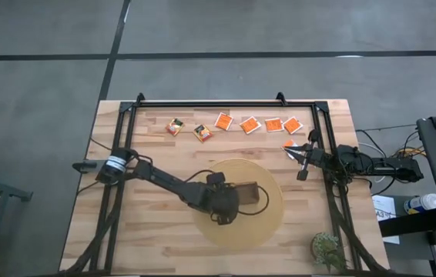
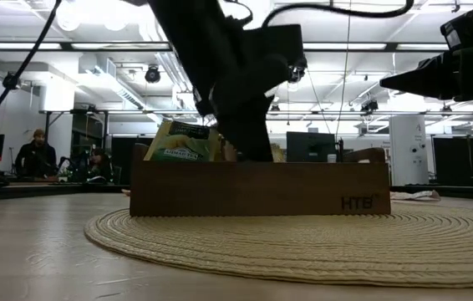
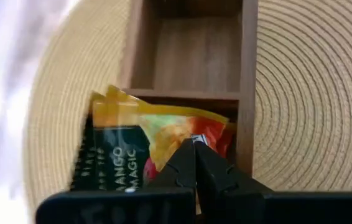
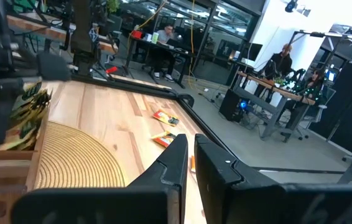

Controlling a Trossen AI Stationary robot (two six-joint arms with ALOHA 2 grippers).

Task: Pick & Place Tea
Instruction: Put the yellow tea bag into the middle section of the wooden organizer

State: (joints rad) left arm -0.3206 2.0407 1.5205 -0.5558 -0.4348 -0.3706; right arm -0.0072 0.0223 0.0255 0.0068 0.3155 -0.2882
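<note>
A brown wooden tray lies on a round woven mat at mid table. In its left-end compartment a dark green-and-yellow tea sachet stands on edge, leaning; a second yellow top shows behind it. My left gripper is shut and reaches down into that compartment beside the sachet. Several orange and yellow-orange tea sachets lie flat in a row near the far edge. My right gripper waits shut at the right, above the table. My left gripper comes slanting down from the table's left, its shut fingertips right in front of the sachet's printed face. Whether they touch it I cannot tell. The sachet stands on its lower edge inside the tray.
A black metal frame runs along the table's far edge and both sides. One orange sachet lies just by the right gripper. A small potted plant stands at the near right corner. The tray's farther compartments show bare wood.
</note>
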